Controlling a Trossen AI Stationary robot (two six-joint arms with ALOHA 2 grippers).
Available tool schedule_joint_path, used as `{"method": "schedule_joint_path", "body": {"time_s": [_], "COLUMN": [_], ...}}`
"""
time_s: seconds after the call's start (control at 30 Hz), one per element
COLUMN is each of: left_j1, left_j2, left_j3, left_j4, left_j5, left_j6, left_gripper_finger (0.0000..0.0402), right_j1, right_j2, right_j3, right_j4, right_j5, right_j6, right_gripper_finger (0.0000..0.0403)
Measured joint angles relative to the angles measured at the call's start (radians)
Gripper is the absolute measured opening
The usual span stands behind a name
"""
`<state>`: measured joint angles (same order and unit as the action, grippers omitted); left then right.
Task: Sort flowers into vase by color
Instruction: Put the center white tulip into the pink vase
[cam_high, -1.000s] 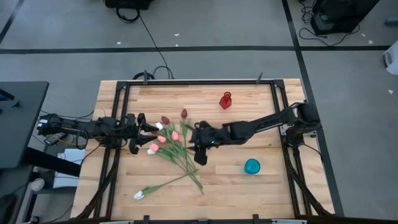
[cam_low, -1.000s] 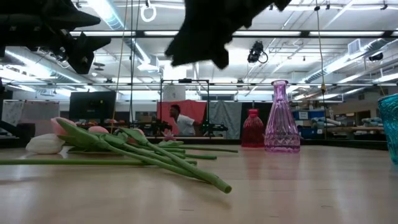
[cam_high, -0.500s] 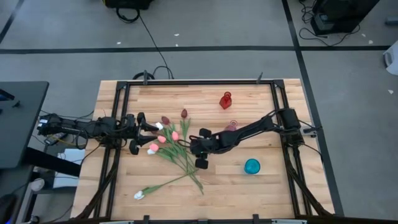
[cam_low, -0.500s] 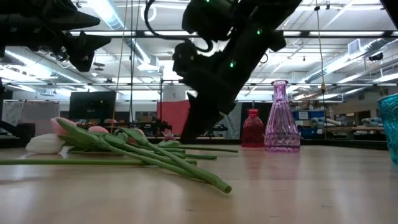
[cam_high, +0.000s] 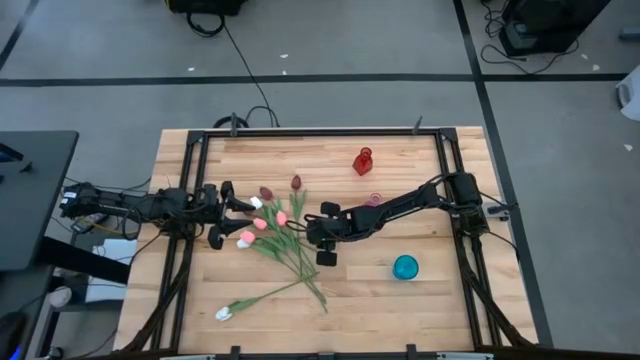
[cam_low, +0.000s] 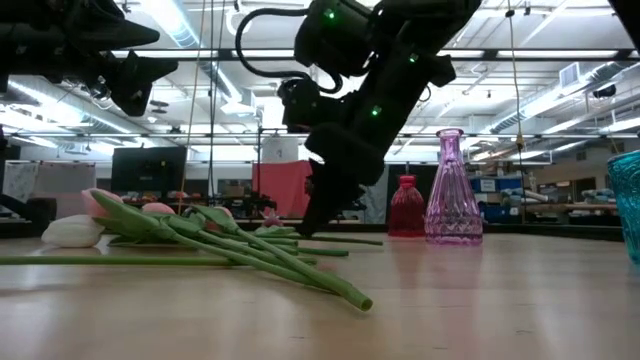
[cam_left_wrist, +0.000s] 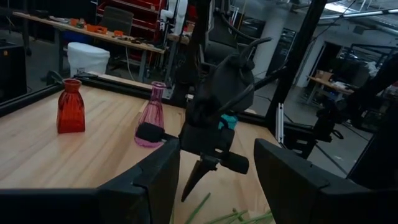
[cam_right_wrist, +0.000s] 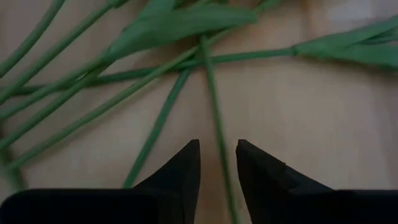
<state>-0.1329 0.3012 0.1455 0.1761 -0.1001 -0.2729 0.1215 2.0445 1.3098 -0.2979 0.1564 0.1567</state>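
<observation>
Looking at your right gripper (cam_right_wrist: 216, 163): jaws narrowly parted, straddling one green stem (cam_right_wrist: 212, 106) without pinching it yet. Your left gripper (cam_high: 222, 212) hangs half open, empty.

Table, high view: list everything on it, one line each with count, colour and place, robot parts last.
Tulip bunch: several, pink, white and dark maroon heads, green stems; left of table centre, stems fanning toward the front.
Lone tulip: one, white head; near the front edge, its stem crossing the bunch's stems.
Red vase: one; toward the back, right of centre.
Pink vase: one; centre-right, partly under the right arm.
Teal vase: one; front right.
Table: one, light wood, black frame.
Left end effector: black, open, beside the flower heads.
Right end effector: black, part open, straddling one green stem.
</observation>
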Motion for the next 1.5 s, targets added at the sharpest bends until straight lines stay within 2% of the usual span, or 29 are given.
{"method": "schedule_joint_path", "body": {"time_s": [0.17,0.4,0.67,0.77,0.97,1.1,1.23,1.4,1.5], "left_j1": [0.000,0.000,0.000,0.000,0.000,0.000,0.000,0.000,0.008], "left_j2": [0.000,0.000,0.000,0.000,0.000,0.000,0.005,0.070,0.137], "left_j3": [0.000,0.000,0.000,0.000,0.000,0.000,0.000,0.000,0.001], "left_j4": [0.008,0.025,0.039,0.052,0.098,0.114,0.122,0.180,0.259], "left_j5": [0.000,0.000,0.000,0.000,-0.020,-0.030,-0.059,-0.145,-0.168], "left_j6": [0.000,0.000,0.009,0.022,0.013,-0.017,-0.047,-0.061,-0.069], "left_gripper_finger": [0.0211,0.0211,0.0211,0.0211,0.0211,0.0211,0.0211,0.0211,0.0211], "right_j1": [-0.007,-0.018,-0.029,-0.030,0.026,0.052,0.072,0.059,0.049], "right_j2": [0.012,0.023,-0.067,-0.161,-0.332,-0.404,-0.430,-0.428,-0.431], "right_j3": [0.000,0.004,-0.004,-0.003,-0.003,-0.001,-0.001,-0.001,-0.001], "right_j4": [-0.044,-0.072,-0.132,-0.189,-0.190,-0.192,-0.193,-0.163,-0.153], "right_j5": [-0.067,-0.075,-0.049,0.069,0.315,0.409,0.655,0.773,0.790], "right_j6": [-0.002,0.026,0.065,0.113,-0.006,-0.074,-0.089,-0.061,-0.046], "right_gripper_finger": [0.0080,0.0016,0.0005,0.0005,0.0003,0.0003,0.0003,0.0006,0.0007]}}
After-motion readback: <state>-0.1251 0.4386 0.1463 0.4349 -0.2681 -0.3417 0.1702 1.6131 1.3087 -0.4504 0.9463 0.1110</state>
